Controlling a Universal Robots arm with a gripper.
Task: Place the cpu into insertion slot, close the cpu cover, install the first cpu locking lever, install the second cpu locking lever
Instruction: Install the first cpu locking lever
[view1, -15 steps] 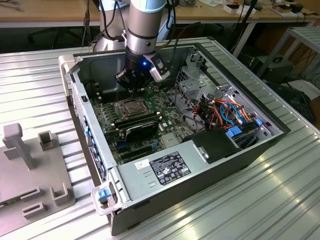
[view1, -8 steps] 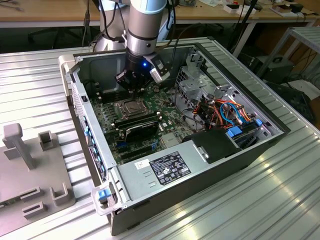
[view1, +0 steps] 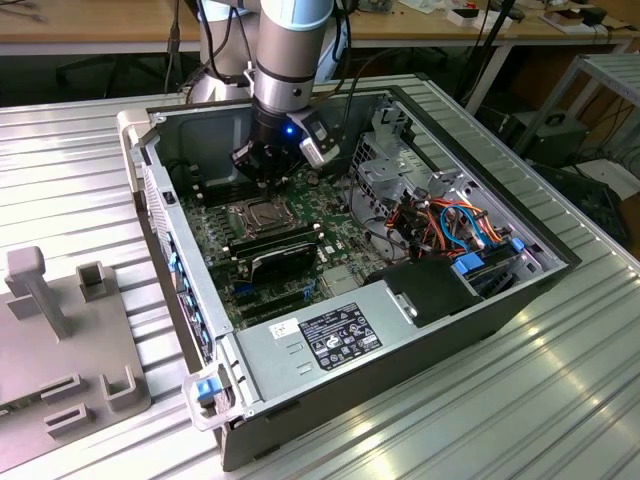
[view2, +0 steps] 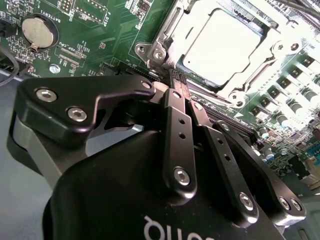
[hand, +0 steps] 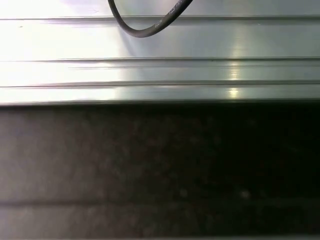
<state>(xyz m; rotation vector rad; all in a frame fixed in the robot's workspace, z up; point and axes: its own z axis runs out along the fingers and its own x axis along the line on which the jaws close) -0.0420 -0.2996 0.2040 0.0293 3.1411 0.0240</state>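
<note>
A: Where's the cpu (view2: 225, 47)?

B: Seated in the slot (view1: 252, 214) on the board (view2: 107, 37), with the cover (view2: 272, 52) lying flat around it.

A: And the hand (view2: 176, 82)?

B: Closed, fingertips together, right at the cover's edge; I can't tell whether anything is pinched. In the exterior view it hangs just behind the slot, inside the case (view1: 420, 360) on the ribbed tabletop (view1: 560, 400).

A: Any writing?

B: A black-and-white label (view1: 340, 335) at the case's near end, fine white print on the board, and pale letters on the hand's body, cut off.
</note>
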